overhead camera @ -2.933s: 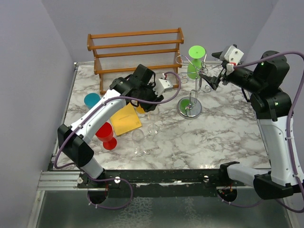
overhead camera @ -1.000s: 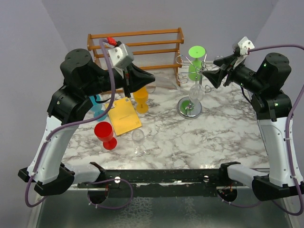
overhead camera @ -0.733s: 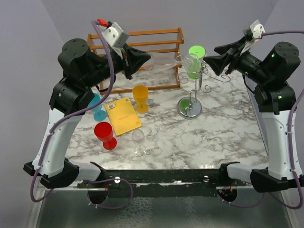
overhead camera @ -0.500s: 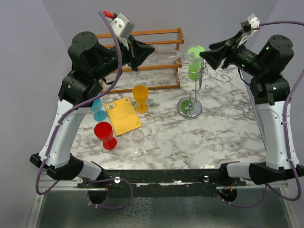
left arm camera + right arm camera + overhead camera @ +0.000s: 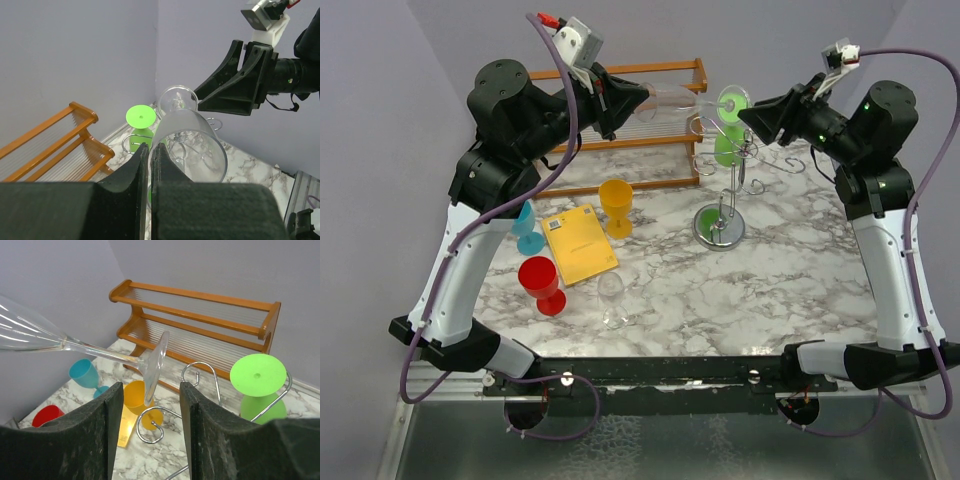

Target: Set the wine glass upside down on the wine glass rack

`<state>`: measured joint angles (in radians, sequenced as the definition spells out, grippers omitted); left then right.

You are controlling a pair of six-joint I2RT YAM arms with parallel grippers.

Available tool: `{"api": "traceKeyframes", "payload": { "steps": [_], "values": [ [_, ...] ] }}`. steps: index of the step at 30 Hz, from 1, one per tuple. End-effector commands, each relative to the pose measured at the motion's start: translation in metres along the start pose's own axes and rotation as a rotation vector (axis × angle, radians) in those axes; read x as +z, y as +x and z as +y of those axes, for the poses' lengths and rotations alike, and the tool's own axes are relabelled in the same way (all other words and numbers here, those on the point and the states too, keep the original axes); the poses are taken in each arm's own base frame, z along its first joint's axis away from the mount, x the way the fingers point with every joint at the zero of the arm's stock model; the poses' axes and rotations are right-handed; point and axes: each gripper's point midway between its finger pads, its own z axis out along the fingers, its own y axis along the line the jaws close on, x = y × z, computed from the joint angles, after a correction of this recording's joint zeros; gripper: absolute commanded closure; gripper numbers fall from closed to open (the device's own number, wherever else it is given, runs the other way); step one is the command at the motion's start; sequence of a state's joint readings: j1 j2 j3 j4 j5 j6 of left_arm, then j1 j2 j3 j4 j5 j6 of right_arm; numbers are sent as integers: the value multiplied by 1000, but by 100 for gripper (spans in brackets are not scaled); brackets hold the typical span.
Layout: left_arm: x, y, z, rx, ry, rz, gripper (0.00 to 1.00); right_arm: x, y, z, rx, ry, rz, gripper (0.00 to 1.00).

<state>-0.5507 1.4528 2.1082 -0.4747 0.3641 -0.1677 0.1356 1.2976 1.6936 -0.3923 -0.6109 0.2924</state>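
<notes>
My left gripper is raised high and shut on the rim of a clear wine glass, which it holds lying sideways. The glass's bowl shows in the middle of the left wrist view, and its foot points at my right gripper. That gripper is open, with the foot in front of the gap between its fingers and touching neither. The silver wine glass rack stands below on the marble. A green glass hangs upside down from its curled wire arms.
A brown wooden slatted shelf stands at the back. On the left of the table are an orange cup, a blue cup, a red cup, a yellow card and an upright clear glass.
The left arm has lifted the clear glass from low over the table up to the rack's top, foot rightward. The right gripper has shifted slightly toward the back, its jaws narrowing.
</notes>
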Motion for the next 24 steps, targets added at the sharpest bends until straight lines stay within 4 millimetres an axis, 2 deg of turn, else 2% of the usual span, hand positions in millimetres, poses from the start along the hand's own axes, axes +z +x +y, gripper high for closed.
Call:
{"api": "traceKeyframes", "payload": {
  "steps": [1, 9, 17, 18, 21, 22, 24],
  "values": [
    [-4, -33, -4, 13, 7, -100, 100, 1, -3, 3, 38, -13, -27, 57],
    [-2, -28, -7, 2, 27, -94, 100, 5, -1, 8, 64, -58, -27, 72],
    [-3, -23, -10, -3, 47, -83, 100, 8, -2, 10, 78, -83, -35, 78],
    [-2, -21, -12, -7, 61, -80, 100, 10, -2, 9, 76, -87, -36, 85],
    [-3, -18, -13, -6, 65, -72, 100, 10, -4, 5, 58, -59, -48, 97],
    [-4, -18, -12, 3, 63, -71, 100, 10, -4, 3, 50, -47, -50, 99],
    [-6, -16, -12, 22, 61, -65, 92, 8, -6, -3, 30, -11, -59, 99]
  ]
}}
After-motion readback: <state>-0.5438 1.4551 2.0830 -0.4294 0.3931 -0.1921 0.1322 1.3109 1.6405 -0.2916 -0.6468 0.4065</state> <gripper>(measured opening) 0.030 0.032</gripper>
